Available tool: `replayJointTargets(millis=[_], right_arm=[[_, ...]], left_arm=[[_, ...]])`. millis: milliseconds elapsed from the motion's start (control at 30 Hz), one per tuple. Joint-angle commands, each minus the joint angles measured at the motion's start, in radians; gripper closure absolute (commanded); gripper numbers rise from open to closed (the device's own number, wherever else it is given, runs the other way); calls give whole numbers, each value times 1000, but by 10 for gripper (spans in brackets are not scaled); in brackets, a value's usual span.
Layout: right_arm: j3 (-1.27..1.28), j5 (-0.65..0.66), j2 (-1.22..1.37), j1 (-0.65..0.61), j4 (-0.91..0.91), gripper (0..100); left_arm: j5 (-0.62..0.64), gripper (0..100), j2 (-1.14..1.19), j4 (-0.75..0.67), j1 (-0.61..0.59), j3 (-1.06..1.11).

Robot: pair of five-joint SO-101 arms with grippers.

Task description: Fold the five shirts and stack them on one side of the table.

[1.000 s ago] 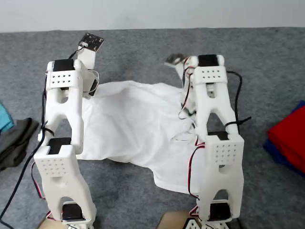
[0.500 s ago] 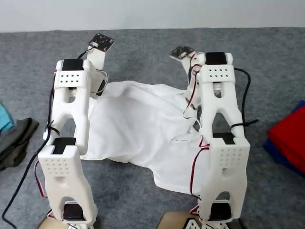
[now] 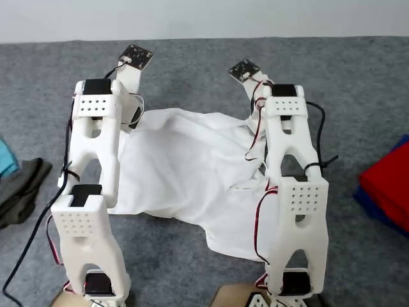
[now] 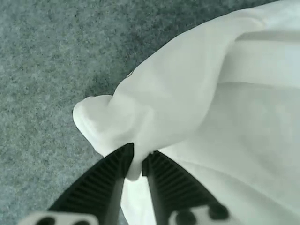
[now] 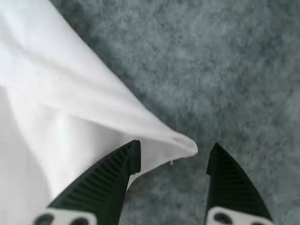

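A white shirt [image 3: 185, 173] lies spread and rumpled on the grey table between the two arms. My left gripper [image 4: 137, 159] is shut on a bunched far-left corner of the white shirt [image 4: 187, 98]. My right gripper [image 5: 174, 157] stands open over the shirt's far-right corner [image 5: 84, 117], whose tip lies between the two black fingers. In the high view both arms stretch toward the shirt's far edge, the left arm [image 3: 99, 121] and the right arm [image 3: 284, 121].
A red folded shirt on a blue one [image 3: 386, 188] sits at the right edge. Dark grey and teal cloth [image 3: 16, 182] lies at the left edge. The grey table [image 3: 192, 70] is bare beyond the shirt's far edge.
The right arm pushed farther away over the shirt's far edge; the left one shifted right. In the last half second the right arm drew slightly left and lower.
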Motion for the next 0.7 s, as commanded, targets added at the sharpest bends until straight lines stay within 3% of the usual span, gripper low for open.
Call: replayJointTargets(millis=[0, 233, 467, 667], right_arm=[[-51, -11, 19, 8, -59, 760], [-68, -8, 85, -2, -113, 777], [-133, 63, 125, -13, -94, 991], [-176, 83, 74, -8, -74, 987]], left_arm=[[0, 994, -15, 3, -8, -7], [0, 994, -15, 3, -6, -5], [0, 994, -14, 3, -6, -5], [0, 994, -21, 3, -6, -5]])
